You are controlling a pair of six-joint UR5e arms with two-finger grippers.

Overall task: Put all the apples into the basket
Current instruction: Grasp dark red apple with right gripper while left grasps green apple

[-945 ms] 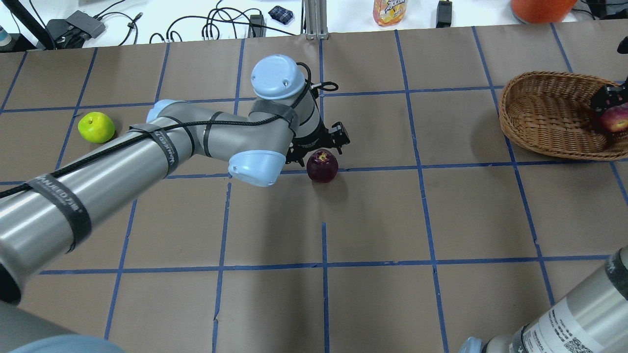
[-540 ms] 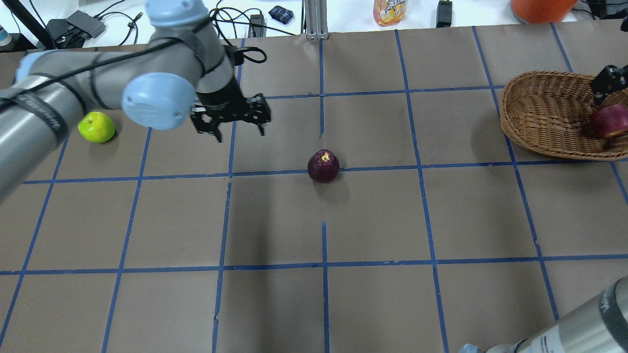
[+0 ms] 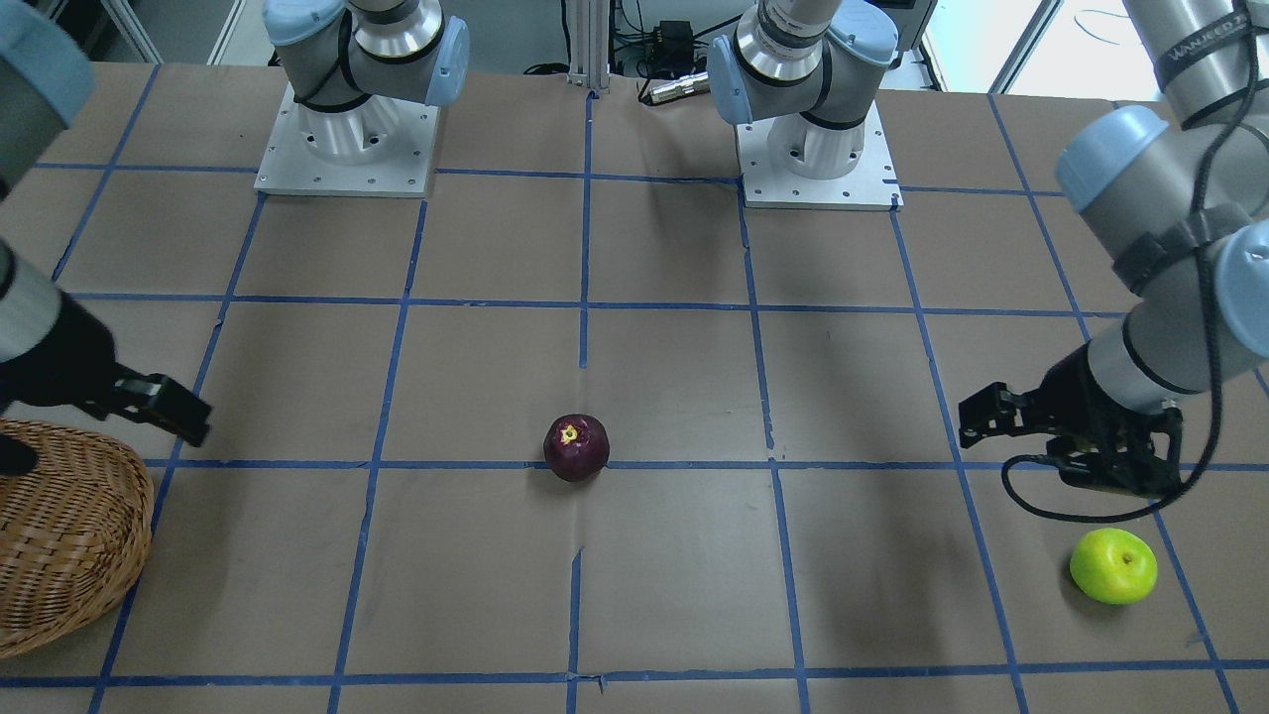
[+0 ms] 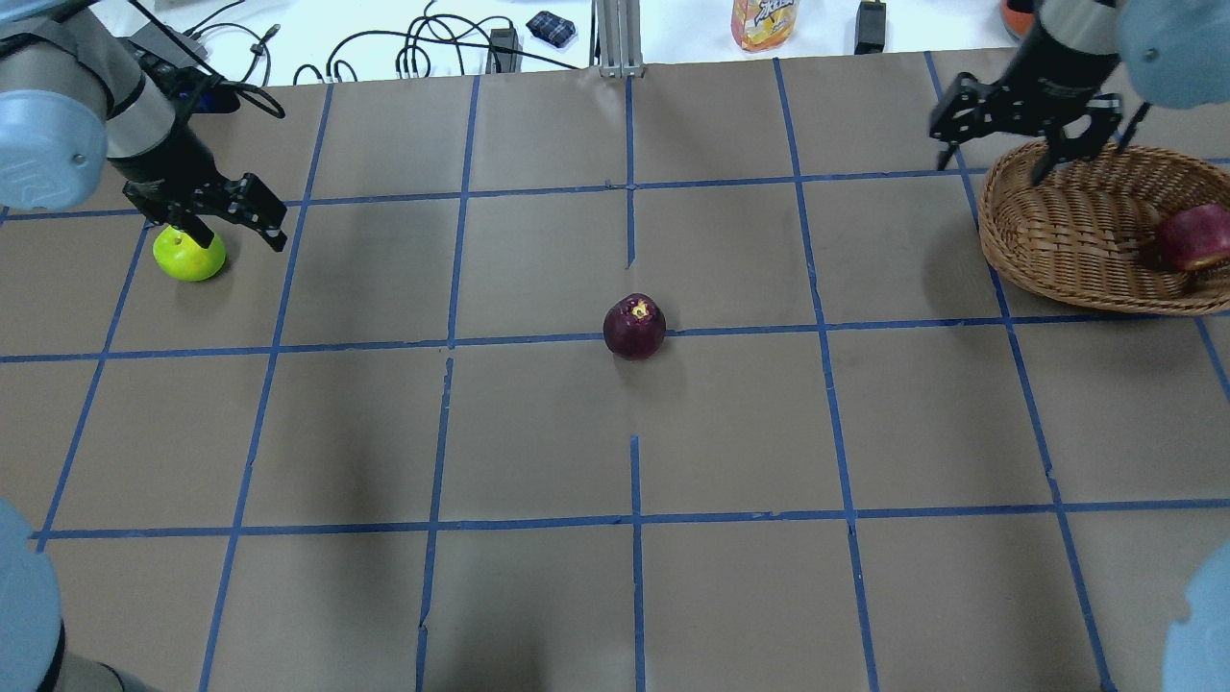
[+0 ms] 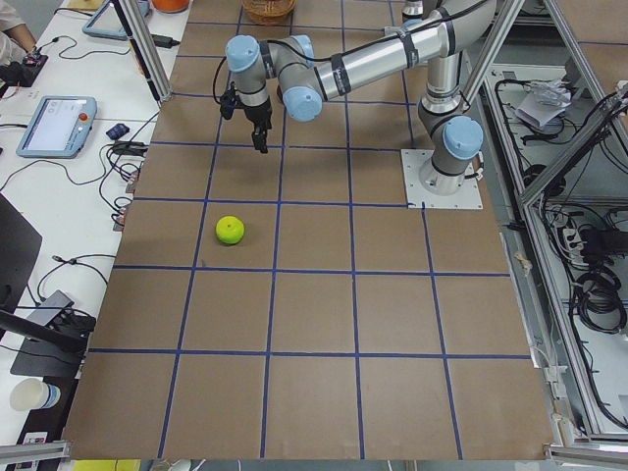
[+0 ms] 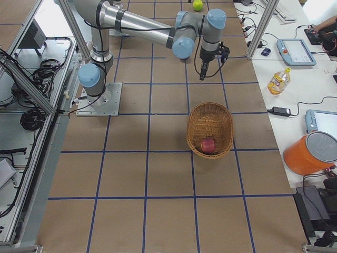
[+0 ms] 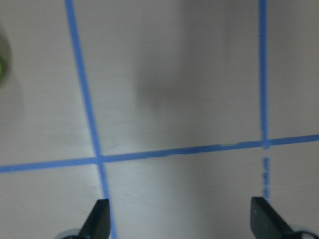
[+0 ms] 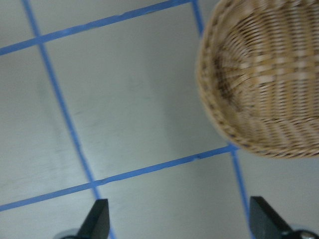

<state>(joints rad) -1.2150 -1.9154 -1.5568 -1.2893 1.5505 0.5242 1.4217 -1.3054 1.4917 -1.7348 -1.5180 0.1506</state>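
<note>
The green apple (image 4: 189, 254) lies at the table's far left, at the near right in the front view (image 3: 1112, 565). My left gripper (image 4: 238, 234) hovers open and empty just beside it, toward the table's middle; in its wrist view only a green sliver (image 7: 2, 64) shows at the left edge. The maroon apple (image 4: 633, 327) sits alone mid-table. The red apple (image 4: 1194, 237) lies inside the wicker basket (image 4: 1067, 231) at far right. My right gripper (image 4: 995, 159) is open and empty above the basket's far left rim (image 8: 214, 99).
Brown paper with a blue tape grid covers the table (image 4: 634, 577). Cables, a drink bottle (image 4: 764, 21) and an orange container lie beyond the far edge. The arm bases (image 3: 347, 129) stand at the robot's side.
My left gripper has swung left, away from the maroon apple to the green apple. My right gripper has left the red apple in the basket and risen to its far left rim.
</note>
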